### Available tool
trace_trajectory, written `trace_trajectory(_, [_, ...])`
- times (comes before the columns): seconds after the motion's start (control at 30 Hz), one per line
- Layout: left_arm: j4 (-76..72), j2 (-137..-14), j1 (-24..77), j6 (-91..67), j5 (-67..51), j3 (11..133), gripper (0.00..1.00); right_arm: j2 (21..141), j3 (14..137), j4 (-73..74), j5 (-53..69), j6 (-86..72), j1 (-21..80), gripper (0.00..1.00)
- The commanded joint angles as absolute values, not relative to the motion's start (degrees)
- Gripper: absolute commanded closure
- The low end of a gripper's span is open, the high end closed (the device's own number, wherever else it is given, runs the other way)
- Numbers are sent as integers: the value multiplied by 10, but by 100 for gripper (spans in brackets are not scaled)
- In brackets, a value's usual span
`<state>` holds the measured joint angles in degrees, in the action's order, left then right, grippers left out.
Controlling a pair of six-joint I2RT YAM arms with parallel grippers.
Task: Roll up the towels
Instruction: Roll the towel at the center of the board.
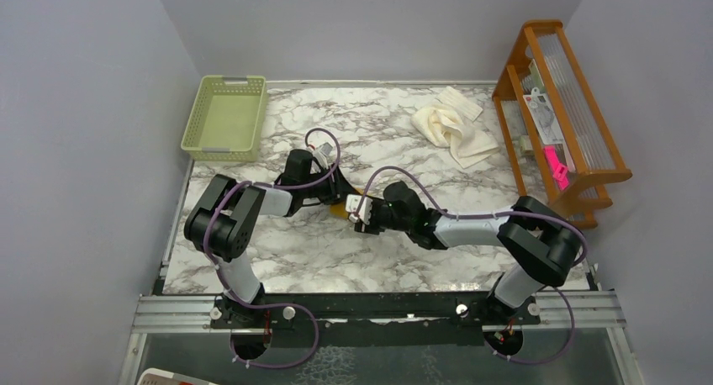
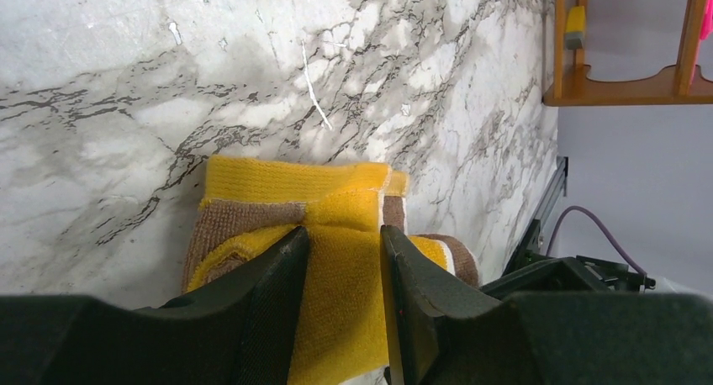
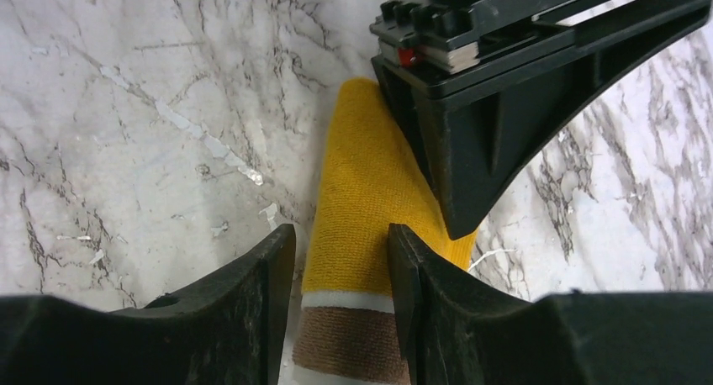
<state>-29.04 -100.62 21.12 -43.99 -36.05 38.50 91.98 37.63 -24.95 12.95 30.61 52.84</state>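
Towels lay well apart on the marble desk (image 1: pixel 277 259). The brown towel (image 2: pixel 286 183), mustard backing outward, sat mid-desk between the two arms, already folded into a narrow band. The cream towel (image 1: pixel 450 129) lay crumpled at the far right, near the wooden rack (image 1: pixel 563 108), and was not rolled.

The left hand (image 2: pixel 343 234) was clenched on a raised fold of the mustard cloth, which bulged up between its fingers. The right hand (image 3: pixel 340 242) met it from the opposite end, and its fingers (image 3: pixel 261 301) were still closing by the brown and white stripe, one beside the band's left edge and the other over its face, so it was not yet grasping that end.

I judged the step in hand to be shaping or starting the roll on the brown towel. No tight coil was visible yet. The next move would call for one hand to pin the band while the other turned its end over evenly, so that the edges stayed aligned.
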Motion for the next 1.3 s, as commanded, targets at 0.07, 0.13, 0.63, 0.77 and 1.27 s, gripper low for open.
trace_trajectory(0.07, [-154,-1021,211,-388,-314,404,59,938,404,-162,77,335,537,59])
trace_trajectory(0.13, [-139,-1022,211,-384,-313,411,59,944,408,-147,67,339,537,63])
trace_trajectory(0.63, [-84,-889,113,-409,-394,453,54,972,466,-103,20,216,530,99])
trace_trajectory(0.77, [-15,-831,77,-370,-379,472,51,965,490,-90,65,131,513,99])
trace_trajectory(1.27, [-97,-802,77,-423,-372,357,50,984,546,-90,306,-130,360,99])
